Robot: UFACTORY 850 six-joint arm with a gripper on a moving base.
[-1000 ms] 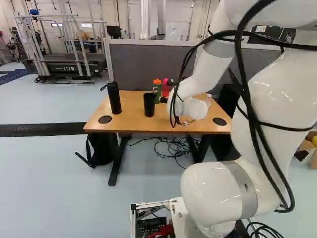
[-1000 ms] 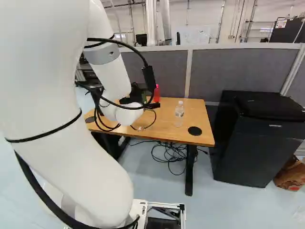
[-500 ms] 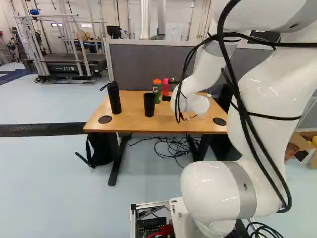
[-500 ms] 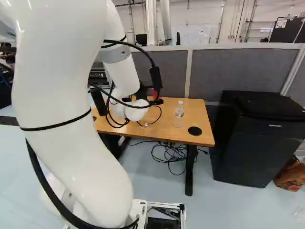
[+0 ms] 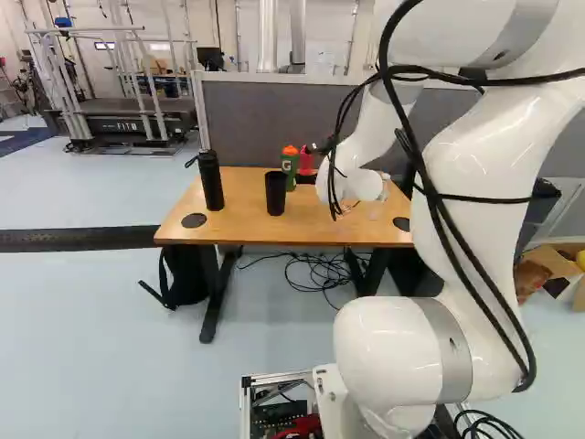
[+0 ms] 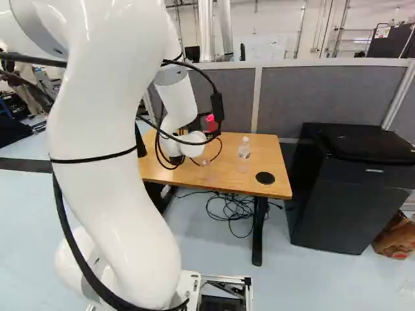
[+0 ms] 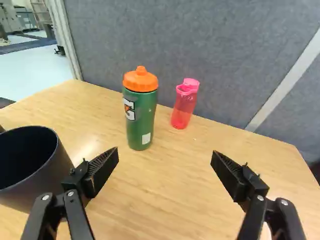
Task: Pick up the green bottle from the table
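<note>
The green bottle (image 5: 290, 168) with its orange lid stands upright near the back of the wooden table (image 5: 242, 229). Close beside it in the left base view is my gripper (image 5: 307, 179), largely hidden behind the white wrist. In the wrist view my gripper (image 7: 165, 152) is open, its two black fingers wide apart with nothing between them. The green bottle (image 7: 141, 112) stands ahead of the fingertips, nearer the finger beside the black cup, and neither finger touches it. The arm hides the bottle in the right base view.
A pink bottle (image 7: 184, 104) stands behind and beside the green one. A black cup (image 7: 37, 165) is close by one finger. The table also holds a black flask (image 5: 210, 180) and a clear bottle (image 6: 244, 154). A grey partition (image 7: 170, 45) rises behind.
The arm has shifted, its wrist moving slightly away from the base over the table, and its upper links have swung. The base, the green bottle and the other table items have not moved.
</note>
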